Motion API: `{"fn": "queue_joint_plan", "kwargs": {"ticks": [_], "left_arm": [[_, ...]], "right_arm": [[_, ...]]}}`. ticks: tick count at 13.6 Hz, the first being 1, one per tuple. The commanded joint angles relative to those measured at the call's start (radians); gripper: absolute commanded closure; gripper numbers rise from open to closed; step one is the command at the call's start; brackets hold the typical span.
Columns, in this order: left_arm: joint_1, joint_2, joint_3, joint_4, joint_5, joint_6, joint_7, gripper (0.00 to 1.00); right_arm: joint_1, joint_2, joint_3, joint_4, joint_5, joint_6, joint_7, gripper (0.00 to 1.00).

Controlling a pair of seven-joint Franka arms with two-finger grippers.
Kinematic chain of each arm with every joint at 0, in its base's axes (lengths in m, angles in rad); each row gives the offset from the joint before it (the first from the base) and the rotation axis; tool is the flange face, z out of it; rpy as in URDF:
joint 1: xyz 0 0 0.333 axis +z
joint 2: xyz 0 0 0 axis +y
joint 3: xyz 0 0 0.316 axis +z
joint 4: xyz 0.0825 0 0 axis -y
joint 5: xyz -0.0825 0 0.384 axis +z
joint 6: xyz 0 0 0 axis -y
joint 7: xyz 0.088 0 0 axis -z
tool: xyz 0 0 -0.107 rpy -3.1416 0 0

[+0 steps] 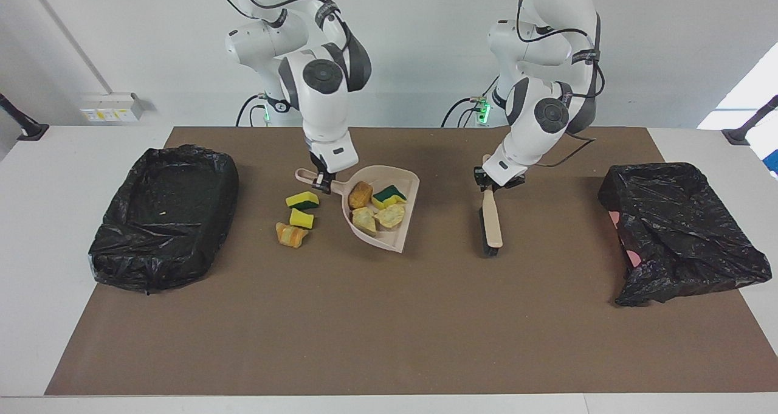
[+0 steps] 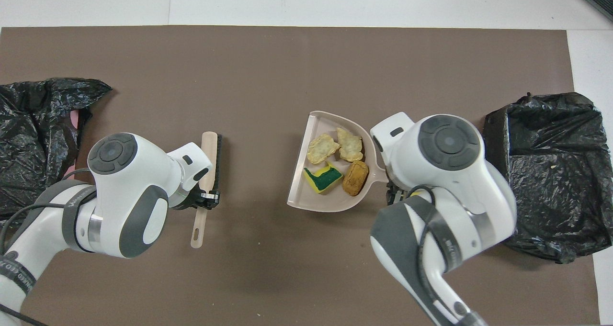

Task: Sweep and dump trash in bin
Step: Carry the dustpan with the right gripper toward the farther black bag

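Observation:
The beige dustpan [image 1: 406, 234] is held up above the brown mat between the arms and holds several trash scraps: an orange-brown chunk [image 1: 360, 194], a green-backed yellow sponge [image 1: 389, 195] and two cream chunks [image 1: 391, 216]. Three more scraps lie on the mat beside the pan, toward the right arm's end: two sponges [image 1: 302, 200] and an orange-tan chunk [image 1: 292, 234]. My right gripper [image 1: 322, 183] is shut on the dustpan's handle. My left gripper [image 1: 488, 186] is shut on the handle of the brush [image 1: 491, 222], which lies on the mat. In the overhead view the right arm hides the three loose scraps.
An open bin lined with a black bag [image 1: 164, 216] stands at the right arm's end of the table. A crumpled black bag over something pink [image 1: 681, 231] lies at the left arm's end. The dustpan [image 2: 330, 122] and brush [image 2: 213, 149] also show from overhead.

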Motion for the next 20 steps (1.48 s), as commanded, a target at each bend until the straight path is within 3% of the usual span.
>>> {"fn": "queue_joint_plan", "kwargs": {"ticks": [1, 3, 5, 8, 15, 16, 17, 18, 20], "left_arm": [[-0.078, -0.053, -0.008, -0.043, 0.027, -0.008, -0.13, 1.0], [-0.17, -0.08, -0.009, -0.07, 0.027, -0.002, -0.241, 1.0], [-0.27, -0.11, -0.012, -0.095, 0.025, 0.001, -0.388, 1.0], [-0.445, -0.119, -0.012, -0.133, 0.022, 0.041, -0.633, 1.0], [-0.482, -0.11, -0.014, -0.169, -0.06, 0.13, -0.663, 1.0], [-0.473, -0.11, -0.012, -0.172, -0.06, 0.122, -0.595, 0.74], [-0.468, -0.108, -0.011, -0.167, -0.06, 0.109, -0.552, 0.25], [-0.45, -0.101, -0.009, -0.156, -0.06, 0.098, -0.531, 0.0], [-0.377, -0.096, -0.009, -0.126, -0.059, 0.096, -0.458, 0.0]], "right_arm": [[-0.126, -0.1, 0.006, -0.017, 0.002, -0.04, -0.121, 1.0], [-0.229, -0.132, 0.005, 0.012, 0.002, -0.054, -0.201, 1.0], [-0.323, -0.127, 0.002, 0.028, 0.0, -0.108, -0.291, 1.0], [-0.478, -0.12, 0.002, 0.032, -0.004, -0.097, -0.423, 1.0], [-0.789, -0.129, 0.0, 0.044, -0.052, -0.074, -0.736, 1.0], [-0.826, -0.132, -0.001, 0.044, -0.078, -0.065, -0.771, 1.0], [-0.843, -0.134, -0.001, 0.043, -0.116, -0.056, -0.802, 1.0], [-0.846, -0.134, -0.001, 0.035, -0.198, -0.021, -0.818, 1.0], [-0.836, -0.141, 0.0, 0.02, -0.326, -0.023, -0.865, 1.0]]}}
